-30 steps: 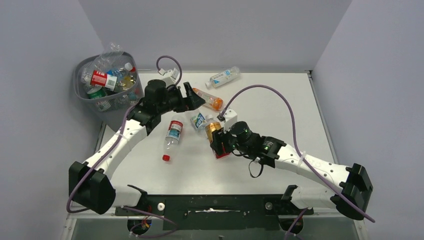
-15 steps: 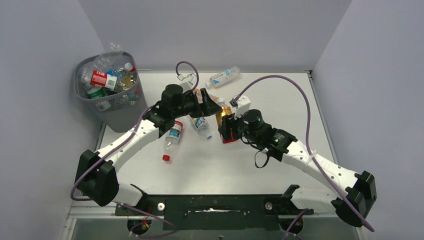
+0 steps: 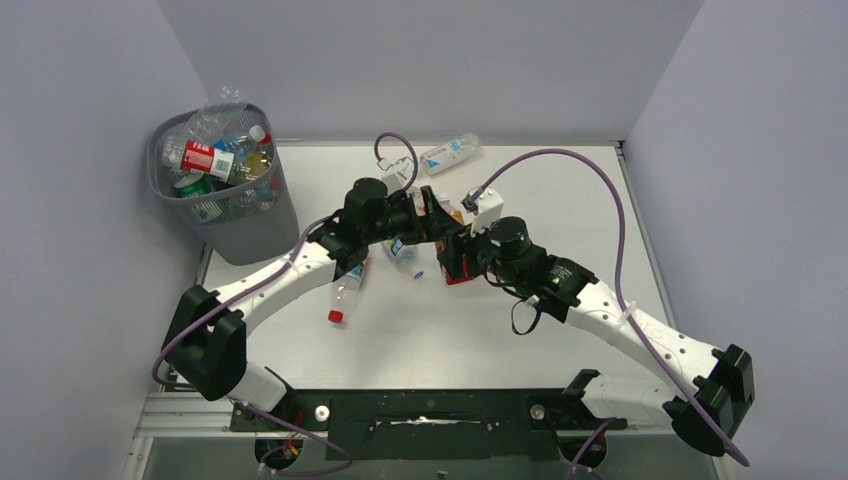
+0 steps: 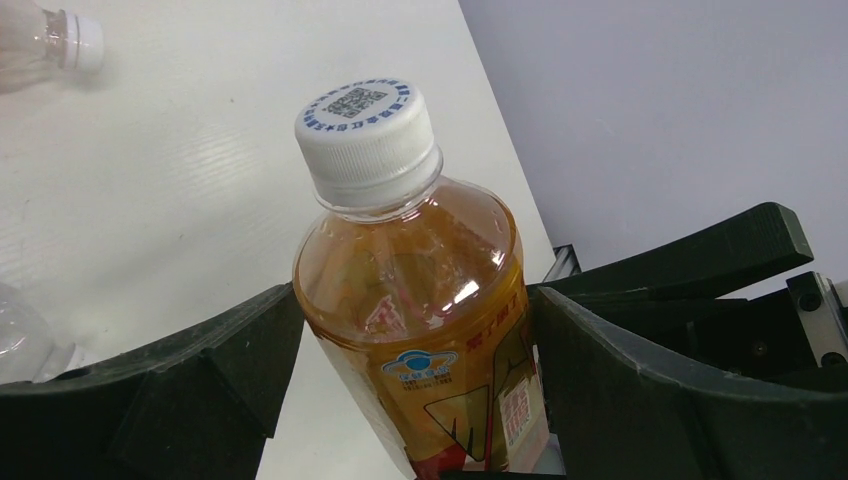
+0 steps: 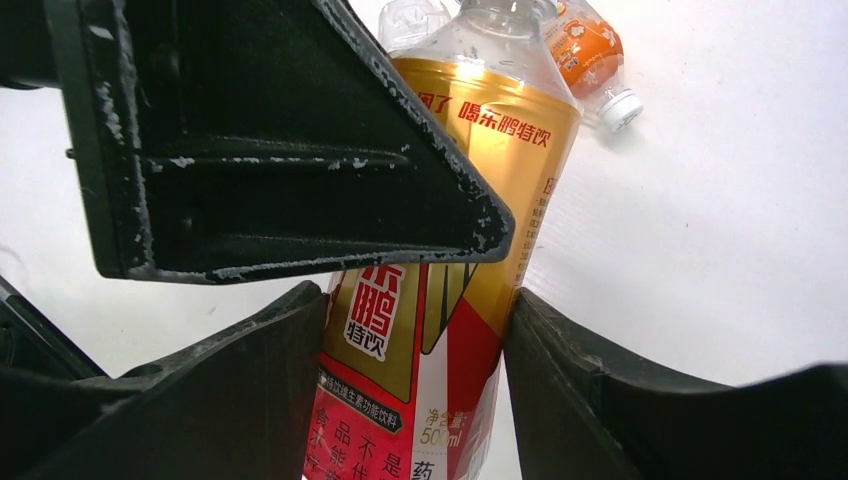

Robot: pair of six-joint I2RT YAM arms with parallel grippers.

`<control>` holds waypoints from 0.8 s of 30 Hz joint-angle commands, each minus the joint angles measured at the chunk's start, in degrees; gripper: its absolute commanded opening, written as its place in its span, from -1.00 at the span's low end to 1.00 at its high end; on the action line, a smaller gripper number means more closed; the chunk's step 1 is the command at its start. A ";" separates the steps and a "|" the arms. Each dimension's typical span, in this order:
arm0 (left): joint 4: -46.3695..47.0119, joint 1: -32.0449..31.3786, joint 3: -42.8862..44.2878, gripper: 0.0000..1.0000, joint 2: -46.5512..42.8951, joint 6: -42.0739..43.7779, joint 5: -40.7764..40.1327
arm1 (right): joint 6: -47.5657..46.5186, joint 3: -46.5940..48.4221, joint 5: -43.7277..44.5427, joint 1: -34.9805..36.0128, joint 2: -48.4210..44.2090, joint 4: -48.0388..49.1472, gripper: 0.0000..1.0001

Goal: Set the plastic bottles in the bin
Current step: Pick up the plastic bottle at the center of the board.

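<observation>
Amber bottle (image 4: 420, 300) in right hand (image 5: 412, 335) (white-capped)

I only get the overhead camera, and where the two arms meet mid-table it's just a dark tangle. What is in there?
Observer: An amber bottle with a white cap. The top of the cap has a ring of blue print around a square code.
Operator: Who's got hold of it?
Observer: The right arm's fingers press on both sides of its gold and red label.
Operator: And the other arm?
Observer: The left arm's fingers stand open on either side of the bottle's shoulder, just below the cap. I can't tell whether they touch it.
</observation>
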 commanded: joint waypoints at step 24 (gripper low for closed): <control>-2.99 2.52 9.39 -0.47 3.89 5.53 0.01 | 0.74 0.45 0.37 -1.41 -5.73 2.03 0.94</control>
